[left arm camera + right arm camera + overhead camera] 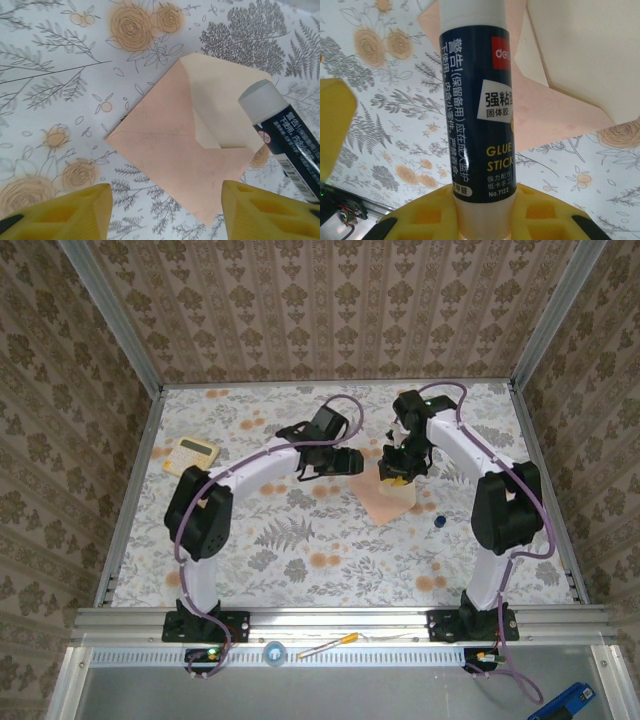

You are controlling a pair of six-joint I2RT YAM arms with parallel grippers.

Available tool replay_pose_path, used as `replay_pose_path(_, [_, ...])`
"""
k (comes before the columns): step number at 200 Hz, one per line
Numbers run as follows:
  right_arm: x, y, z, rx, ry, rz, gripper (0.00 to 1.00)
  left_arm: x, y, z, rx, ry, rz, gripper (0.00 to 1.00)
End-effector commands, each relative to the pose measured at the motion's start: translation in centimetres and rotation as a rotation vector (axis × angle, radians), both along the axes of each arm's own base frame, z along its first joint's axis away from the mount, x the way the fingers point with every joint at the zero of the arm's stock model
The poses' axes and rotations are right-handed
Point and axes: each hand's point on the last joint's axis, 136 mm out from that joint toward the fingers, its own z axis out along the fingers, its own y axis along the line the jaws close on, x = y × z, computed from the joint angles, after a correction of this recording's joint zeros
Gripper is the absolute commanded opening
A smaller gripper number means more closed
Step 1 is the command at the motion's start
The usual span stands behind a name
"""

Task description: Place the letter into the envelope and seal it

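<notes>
Floral tablecloth [50,75] bears the open-flapped envelope [170,150]; left hand [165,205] gapes, right hand [397,468] clasps a cylindrical glue stick [475,100].

Your salmon-pink envelope [170,150] lies flat, right of centre, its pointed flap folded open, paler cream inner face up.

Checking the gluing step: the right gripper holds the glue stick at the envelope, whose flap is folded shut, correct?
No: the flap of the envelope lies open, paler inner face up, as the left wrist view shows. The right gripper does hold the glue stick.
</notes>
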Motion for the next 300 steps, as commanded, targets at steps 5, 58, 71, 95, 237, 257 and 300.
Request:
replay_pose_path(5, [0.3, 0.7, 1.7, 0.064, -0.069, -0.019, 0.00, -0.1, 1.8, 2.3, -0.036, -0.020, 0.029, 0.66])
replay_pose_path(58, [0.3, 1.0, 2.8, 0.105, -0.142, -0.036, 0.00, -0.2, 3.9, 5.2, -0.112, -0.046, 0.074, 0.73])
replay_pose_path(71, [0.3, 1.0, 2.7, 0.104, -0.140, -0.035, 0.00, -0.2, 4.1, 5.5, -0.120, -0.045, 0.079, 0.74])
replay_pose_path(95, [0.2, 1.0, 2.6, 0.109, -0.144, -0.037, 0.00, -0.4, 4.3, 5.7, -0.133, -0.041, 0.083, 0.74])
replay_pose_path(237, [-0.2, 7.7, 8.1, 0.459, -0.469, 0.054, 0.00, -0.5, 1.7, 10.4, -0.616, 0.015, 0.176, 0.76])
replay_pose_path(257, [-0.1, 8.1, 8.0, 0.468, -0.465, 0.056, 0.00, -0.9, 1.4, 10.5, -0.616, 0.014, 0.167, 0.76])
replay_pose_path(300, [0.2, 9.6, 8.3, 0.495, -0.485, 0.074, 0.00, -1.3, 0.8, 10.0, -0.628, 0.035, 0.166, 0.75])
